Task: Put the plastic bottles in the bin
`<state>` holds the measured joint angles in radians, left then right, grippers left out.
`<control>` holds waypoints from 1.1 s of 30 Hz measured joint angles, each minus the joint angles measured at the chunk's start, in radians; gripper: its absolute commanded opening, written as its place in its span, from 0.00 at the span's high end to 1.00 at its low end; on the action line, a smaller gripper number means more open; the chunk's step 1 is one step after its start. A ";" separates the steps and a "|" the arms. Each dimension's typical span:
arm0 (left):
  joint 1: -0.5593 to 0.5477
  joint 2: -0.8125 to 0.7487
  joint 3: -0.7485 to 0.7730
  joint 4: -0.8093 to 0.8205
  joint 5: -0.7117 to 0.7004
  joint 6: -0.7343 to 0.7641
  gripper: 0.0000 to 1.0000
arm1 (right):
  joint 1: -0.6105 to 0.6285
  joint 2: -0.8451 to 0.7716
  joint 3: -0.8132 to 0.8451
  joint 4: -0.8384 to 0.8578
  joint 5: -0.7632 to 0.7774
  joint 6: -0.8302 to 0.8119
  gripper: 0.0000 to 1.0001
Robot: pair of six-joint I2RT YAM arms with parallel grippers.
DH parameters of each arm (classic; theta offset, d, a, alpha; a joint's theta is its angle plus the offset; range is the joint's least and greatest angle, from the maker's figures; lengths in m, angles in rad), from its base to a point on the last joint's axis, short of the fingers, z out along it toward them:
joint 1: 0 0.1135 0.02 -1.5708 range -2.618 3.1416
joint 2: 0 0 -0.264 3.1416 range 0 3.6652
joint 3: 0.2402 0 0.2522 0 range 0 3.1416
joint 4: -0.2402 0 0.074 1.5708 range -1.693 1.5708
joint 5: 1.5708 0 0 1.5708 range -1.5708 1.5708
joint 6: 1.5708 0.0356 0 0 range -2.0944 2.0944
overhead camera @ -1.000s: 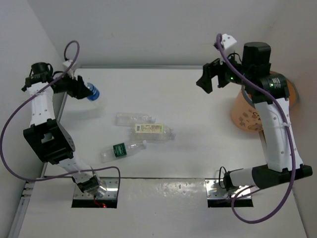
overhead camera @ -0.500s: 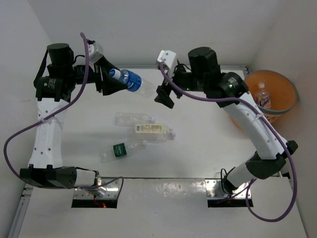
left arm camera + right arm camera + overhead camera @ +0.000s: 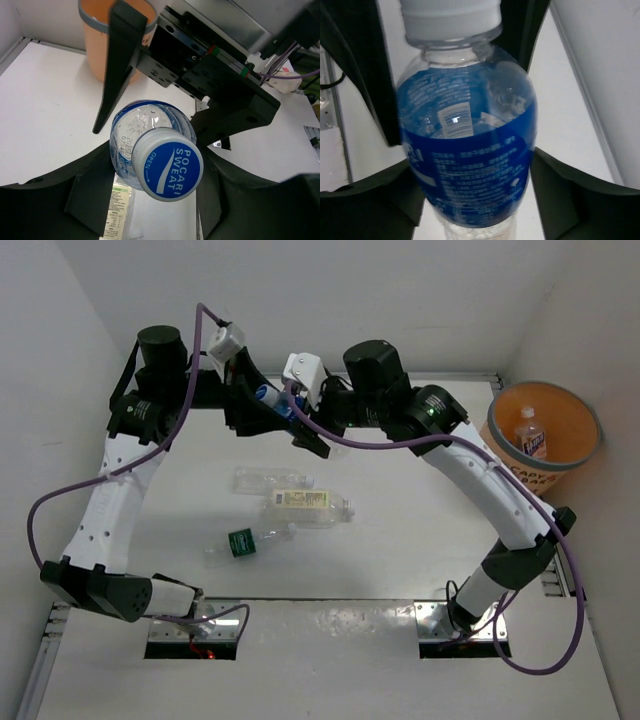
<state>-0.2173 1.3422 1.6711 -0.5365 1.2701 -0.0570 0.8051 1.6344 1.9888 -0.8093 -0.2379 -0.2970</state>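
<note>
Both arms have closed in on each other since half a second ago: the left gripper (image 3: pixel 250 405) has carried the blue-labelled bottle (image 3: pixel 470 150) inward, and the right gripper (image 3: pixel 300 430) has swung over to meet it above the counter (image 3: pixel 400 540). The left gripper is clenched on the bottle just under its blue-topped white cap (image 3: pixel 170 169). The right gripper's jaws stand spread on either side of the bottle's body, seemingly not yet squeezing it.

This looks like a mid-air handover, and its timing is the risk. If the left gripper lets go before the right one has a firm pinch, the bottle drops onto the three bottles (image 3: pixel 290 502) lying directly beneath the grippers. The body is smooth, rounded and thin-walled, so a pinch off its middle could squirt it out, and a hard one could buckle it. The two sets of fingers sit very near each other and could clash. The bin (image 3: pixel 598 435), well off behind the right gripper, already holds one bottle (image 3: pixel 531 436).
</note>
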 measured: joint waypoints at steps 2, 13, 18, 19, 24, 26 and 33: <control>0.000 0.001 -0.009 0.040 -0.010 -0.036 0.65 | 0.003 0.002 0.000 -0.003 0.002 -0.004 0.41; 0.123 -0.011 -0.056 0.174 -0.059 -0.168 0.24 | -0.370 -0.114 -0.108 0.074 -0.017 0.093 0.88; 0.207 -0.023 -0.114 0.188 -0.082 -0.156 0.17 | -0.798 -0.299 -0.280 0.196 0.056 0.172 0.89; 0.217 -0.024 -0.127 0.188 -0.095 -0.152 0.17 | -0.858 -0.338 -0.310 0.216 0.066 0.182 0.91; 0.271 -0.024 -0.186 0.169 -0.200 -0.085 0.13 | -1.126 -0.469 -0.451 0.380 0.103 0.247 0.94; 0.286 -0.023 -0.192 0.135 -0.247 -0.035 0.12 | -1.211 -0.483 -0.511 0.439 0.122 0.281 0.94; 0.297 0.013 -0.188 -0.145 -0.458 0.304 0.12 | -1.301 -0.432 -0.710 0.596 0.212 0.358 0.94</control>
<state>0.0795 1.3548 1.4830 -0.6819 0.8120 0.2470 -0.4961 1.2026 1.2793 -0.2131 -0.0257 0.0612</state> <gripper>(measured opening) 0.880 0.575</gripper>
